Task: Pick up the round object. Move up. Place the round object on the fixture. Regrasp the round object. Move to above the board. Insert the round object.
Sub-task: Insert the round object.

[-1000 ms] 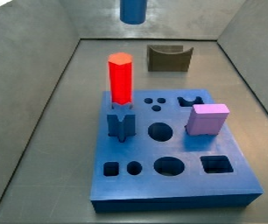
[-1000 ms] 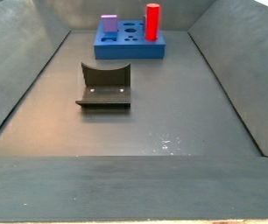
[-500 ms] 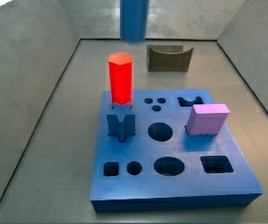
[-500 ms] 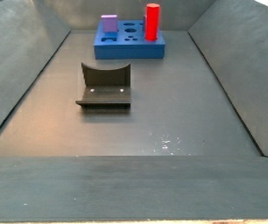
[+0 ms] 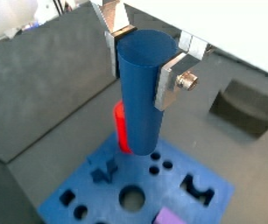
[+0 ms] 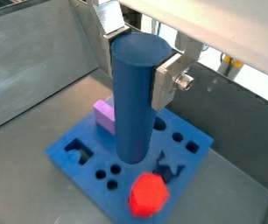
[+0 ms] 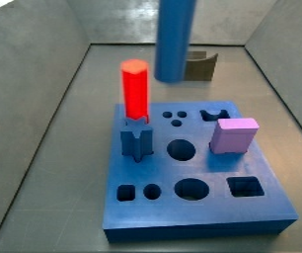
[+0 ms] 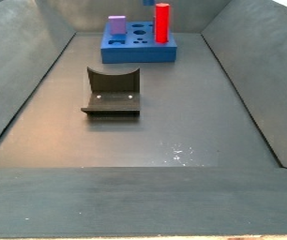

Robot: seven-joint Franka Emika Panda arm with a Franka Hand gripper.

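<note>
The round object (image 5: 140, 96) is a long, smooth, dark blue cylinder with a flat round top, hanging upright above the board (image 7: 193, 183). In a side view its lower end (image 7: 174, 44) hangs clear of the board, in front of the fixture (image 7: 198, 65). The gripper (image 5: 146, 54) points straight down, its silver fingers (image 5: 171, 80) closed against the cylinder's upper sides in both wrist views (image 6: 140, 61). On the board, left to right, stand a red peg (image 7: 135, 91), a short blue star peg (image 7: 135, 142) and a pink cube (image 7: 233, 135).
</note>
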